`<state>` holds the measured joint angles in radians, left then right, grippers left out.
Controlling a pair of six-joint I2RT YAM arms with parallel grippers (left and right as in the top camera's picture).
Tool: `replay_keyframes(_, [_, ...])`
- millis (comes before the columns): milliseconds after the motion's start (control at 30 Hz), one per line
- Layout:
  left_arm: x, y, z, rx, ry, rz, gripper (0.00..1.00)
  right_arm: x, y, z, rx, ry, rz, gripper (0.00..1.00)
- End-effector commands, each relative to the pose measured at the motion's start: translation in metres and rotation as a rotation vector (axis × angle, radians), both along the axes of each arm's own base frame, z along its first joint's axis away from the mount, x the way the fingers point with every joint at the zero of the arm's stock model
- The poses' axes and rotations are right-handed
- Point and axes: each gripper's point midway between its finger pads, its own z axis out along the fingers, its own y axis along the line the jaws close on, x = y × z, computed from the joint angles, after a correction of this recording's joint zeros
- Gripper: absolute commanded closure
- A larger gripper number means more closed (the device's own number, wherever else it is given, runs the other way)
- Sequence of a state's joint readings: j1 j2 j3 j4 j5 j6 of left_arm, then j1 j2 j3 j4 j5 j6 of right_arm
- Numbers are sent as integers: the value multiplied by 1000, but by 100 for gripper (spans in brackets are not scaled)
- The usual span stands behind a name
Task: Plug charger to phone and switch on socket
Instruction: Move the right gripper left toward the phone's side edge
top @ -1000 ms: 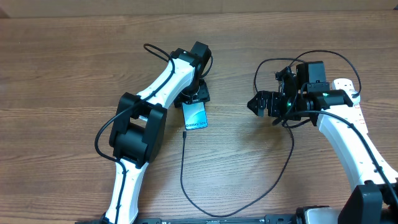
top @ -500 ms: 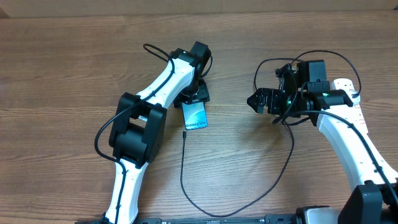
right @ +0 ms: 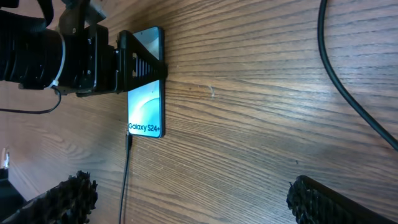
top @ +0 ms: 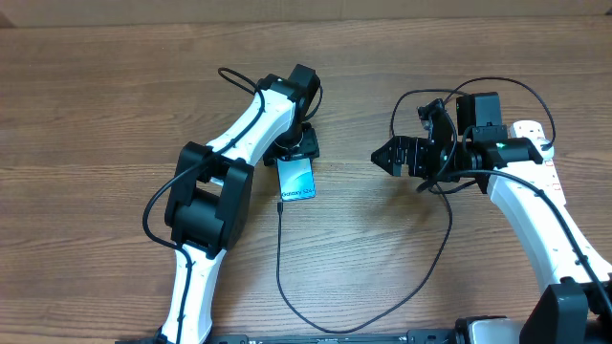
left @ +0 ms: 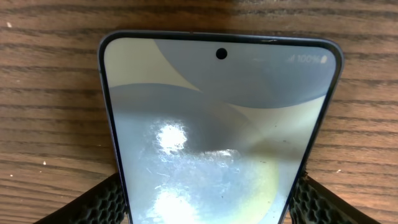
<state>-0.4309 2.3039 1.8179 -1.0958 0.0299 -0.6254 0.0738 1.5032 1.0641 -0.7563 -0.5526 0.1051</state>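
Overhead: the thin black charger cable (top: 277, 248) lies unplugged by the slim teal-screened phone (top: 297, 181), which the left gripper (top: 296, 153) clamps. The right gripper (top: 381, 159) gapes (empty); the white power strip (top: 529, 127) at the table's right edge looks left to switch.

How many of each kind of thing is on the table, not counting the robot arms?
Phone: 1
Charger cable: 1
Power strip: 1
Total: 3
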Motion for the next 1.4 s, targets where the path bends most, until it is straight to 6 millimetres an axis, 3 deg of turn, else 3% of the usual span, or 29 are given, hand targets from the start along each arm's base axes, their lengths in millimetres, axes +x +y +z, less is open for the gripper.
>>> replay_keyframes(0, [-4, 4, 6, -4, 2, -15, 28, 1, 7, 10, 34, -18, 21, 0])
replay_keyframes(600, [-4, 4, 6, -6, 2, -22, 28, -4, 15, 14, 89, 0, 43, 0])
replay_keyframes(933, [-8, -8, 7, -72, 25, -67, 30, -10, 25, 19, 156, 11, 75, 0])
replay_keyframes(1167, [-10, -13, 7, -102, 35, -91, 31, -17, 35, 7, 167, 25, 105, 0])
replay_keyframes(1367, [-14, -19, 8, -143, 51, -132, 31, -11, 53, -8, 195, 76, 90, 0])
